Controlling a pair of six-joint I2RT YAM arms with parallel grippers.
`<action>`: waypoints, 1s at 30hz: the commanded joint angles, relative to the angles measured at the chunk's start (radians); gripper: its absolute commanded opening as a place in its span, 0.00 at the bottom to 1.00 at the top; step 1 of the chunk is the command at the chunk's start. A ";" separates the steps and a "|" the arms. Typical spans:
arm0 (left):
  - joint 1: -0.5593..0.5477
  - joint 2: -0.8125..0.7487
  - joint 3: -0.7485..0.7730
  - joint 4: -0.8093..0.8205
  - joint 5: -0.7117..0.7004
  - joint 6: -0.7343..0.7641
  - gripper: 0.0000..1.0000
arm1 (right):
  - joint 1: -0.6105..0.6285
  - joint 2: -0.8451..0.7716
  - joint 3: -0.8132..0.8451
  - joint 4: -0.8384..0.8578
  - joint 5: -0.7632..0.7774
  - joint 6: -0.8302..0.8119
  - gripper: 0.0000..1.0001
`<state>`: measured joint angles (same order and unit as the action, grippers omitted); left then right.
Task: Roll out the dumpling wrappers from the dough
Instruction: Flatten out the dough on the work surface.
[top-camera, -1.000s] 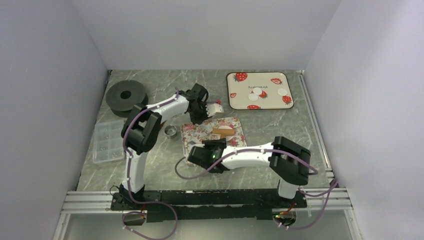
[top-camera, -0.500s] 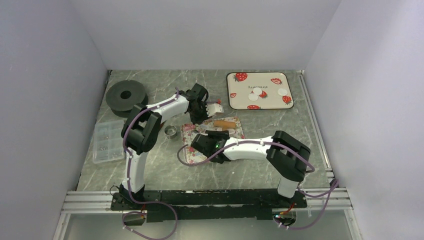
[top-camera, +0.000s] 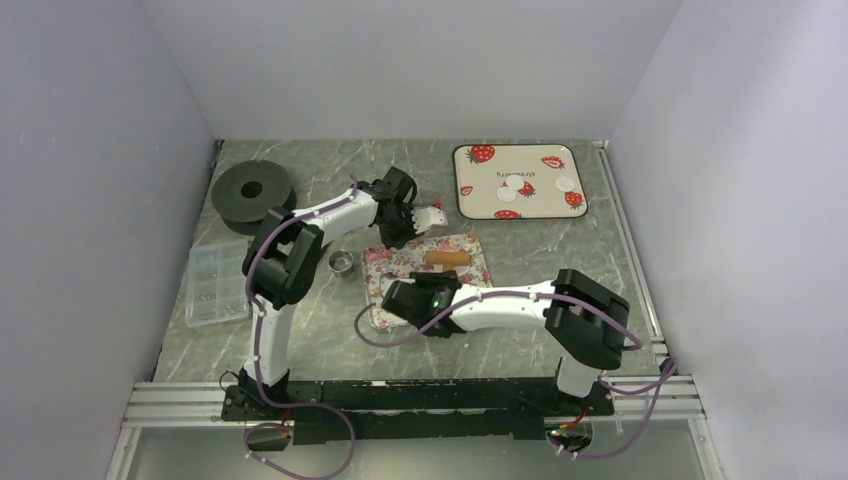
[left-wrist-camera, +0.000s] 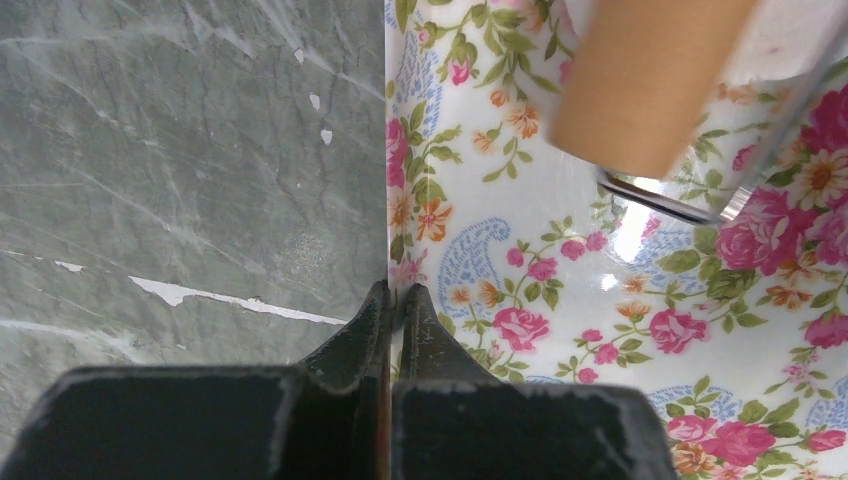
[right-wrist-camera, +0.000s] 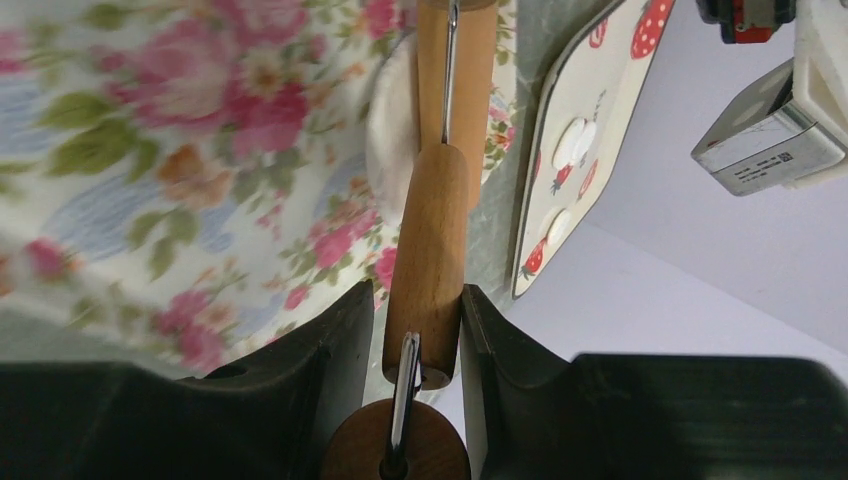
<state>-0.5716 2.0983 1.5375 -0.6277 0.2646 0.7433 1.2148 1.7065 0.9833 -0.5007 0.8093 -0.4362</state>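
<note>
A floral mat (top-camera: 400, 270) lies mid-table. My right gripper (top-camera: 434, 281) (right-wrist-camera: 412, 300) is shut on the wooden handle (right-wrist-camera: 430, 250) of a small rolling pin. Its drum (top-camera: 445, 258) (left-wrist-camera: 650, 80) rests across the mat's far part, on a flattened white piece of dough (right-wrist-camera: 388, 130). My left gripper (top-camera: 400, 236) (left-wrist-camera: 395, 295) is shut on the mat's far edge, the fingertips pinched together there. Three white dumpling wrappers (top-camera: 516, 185) (right-wrist-camera: 572, 140) lie on the strawberry tray (top-camera: 480, 200) at the back right.
A small metal ring cutter (top-camera: 342, 262) stands just left of the mat. A clear compartment box (top-camera: 215, 282) lies at the left, and a black spool (top-camera: 252, 190) behind it. Grey walls close in three sides.
The right gripper pushed the rolling pin away across the mat, then drew it back toward the near side. The left gripper has stayed on the mat's edge.
</note>
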 joint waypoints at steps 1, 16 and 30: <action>-0.014 0.123 -0.092 -0.108 -0.008 0.005 0.00 | -0.085 0.079 -0.053 -0.046 -0.338 -0.023 0.00; -0.012 0.118 -0.097 -0.103 -0.022 0.010 0.00 | 0.025 0.047 -0.040 -0.169 -0.482 0.140 0.00; -0.011 0.121 -0.098 -0.098 -0.018 0.011 0.00 | 0.099 0.110 0.005 -0.197 -0.613 0.208 0.00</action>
<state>-0.5716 2.0914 1.5261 -0.6144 0.2638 0.7441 1.2022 1.7458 1.0435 -0.5507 0.7650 -0.3805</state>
